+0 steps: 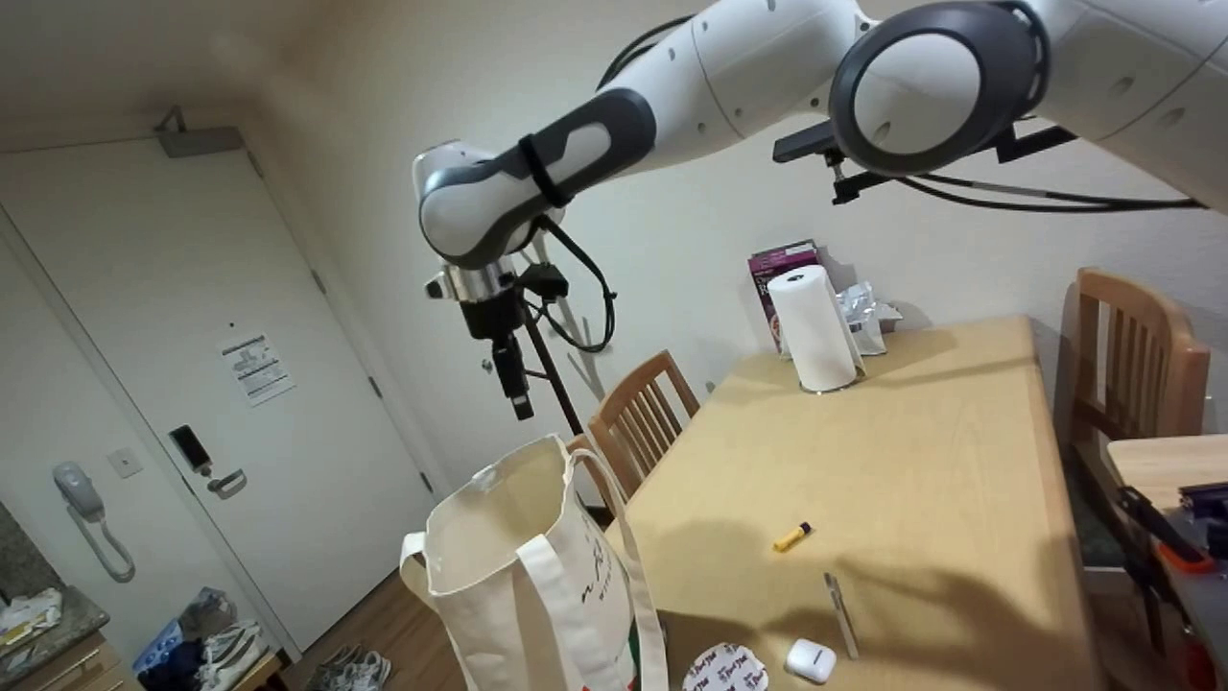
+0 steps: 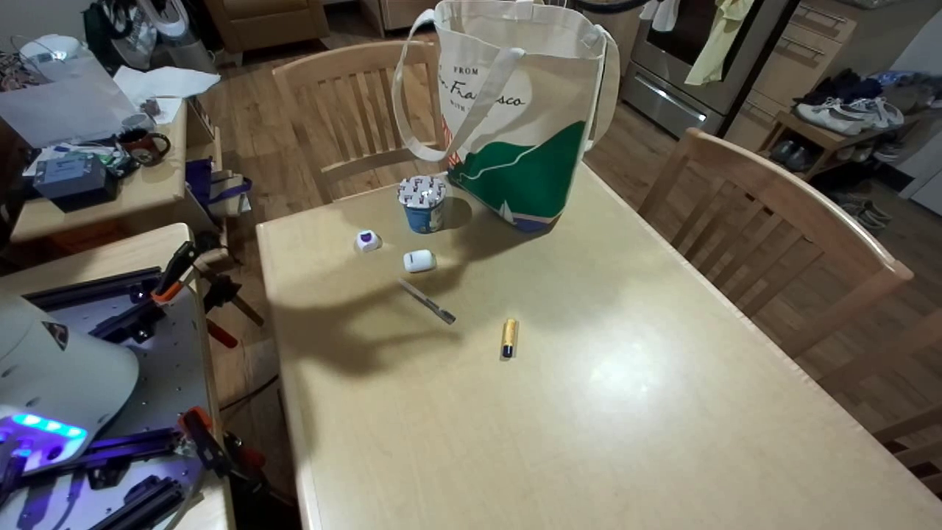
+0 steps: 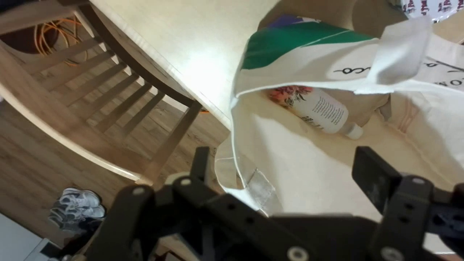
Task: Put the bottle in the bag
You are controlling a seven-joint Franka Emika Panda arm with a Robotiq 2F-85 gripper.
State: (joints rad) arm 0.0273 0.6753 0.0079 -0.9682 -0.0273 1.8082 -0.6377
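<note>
Inside one cloth bag (image 2: 544,110) lies one bottle (image 3: 320,110); above hangs one hand (image 3: 286,168) (its two jaws spread wide).

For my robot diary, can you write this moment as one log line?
bottle: lying inside bag; bag: standing on table; tool: open, empty, above bag

The bag (image 2: 546,110) gapes below the end effector (image 3: 284,163), with room beside 1 bottle (image 3: 319,112) inside.

In an exterior view I see a flat white door (image 1: 163,297) at left, beside an off-white wall (image 1: 691,245). In an exterior view, light (image 2: 622,375) glares off a pale rectangular wooden table (image 2: 633,434); a slatted tan wooden chair (image 2: 787,195) stands right, brown plank flooring (image 2: 250,121) beyond.
</note>
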